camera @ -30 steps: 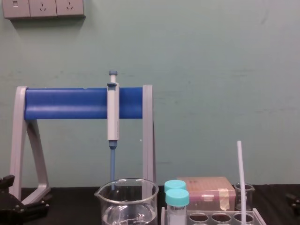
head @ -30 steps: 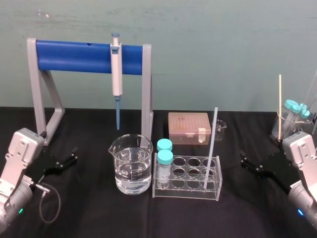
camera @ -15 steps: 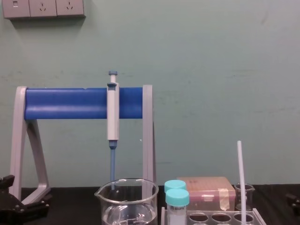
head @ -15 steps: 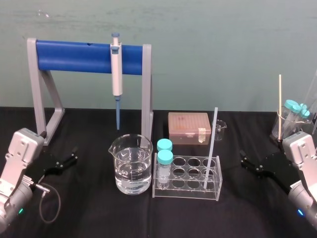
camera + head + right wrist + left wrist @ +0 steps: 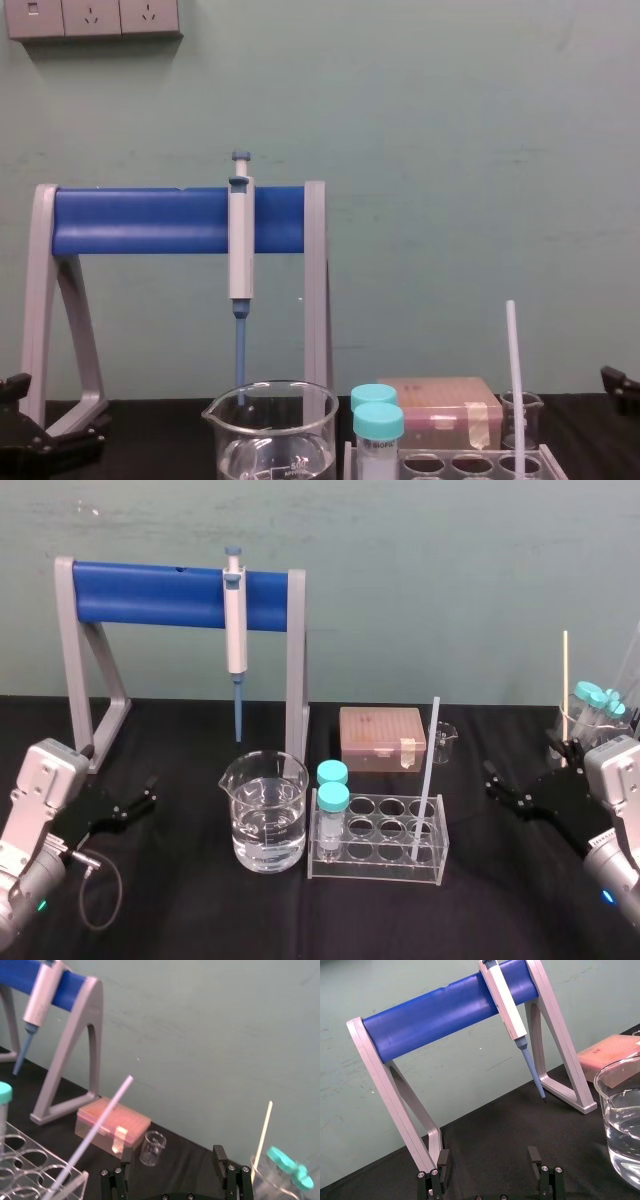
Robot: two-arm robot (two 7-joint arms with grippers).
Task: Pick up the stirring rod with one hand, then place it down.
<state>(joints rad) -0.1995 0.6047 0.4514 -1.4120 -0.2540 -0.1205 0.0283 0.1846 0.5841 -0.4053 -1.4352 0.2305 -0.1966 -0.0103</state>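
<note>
Mid-frame right, stirring rod (image 5: 427,775) sits in rack (image 5: 378,866), ungrasped; right gripper (image 5: 503,785) nr it, left gripper (image 5: 145,794) lower left, both wide open; pick+place pending.

- Black table (image 5: 180,905): clear tube rack (image 5: 375,866) near centre.
- Water beaker (image 5: 264,825): rack's 9 o'clock, just beside.
- Pink box (image 5: 380,736): 12 o'clock.
- Small beaker (image 5: 445,742): 1 o'clock.
- Pipette stand (image 5: 297,680): 10 o'clock.

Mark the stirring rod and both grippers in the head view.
stirring rod (image 5: 425,775), head view, mid-shaft.
left gripper (image 5: 150,790), head view, midway between its open fingertips, low at the table's left.
right gripper (image 5: 495,782), head view, midway between its open fingertips, right of the rod.
</note>
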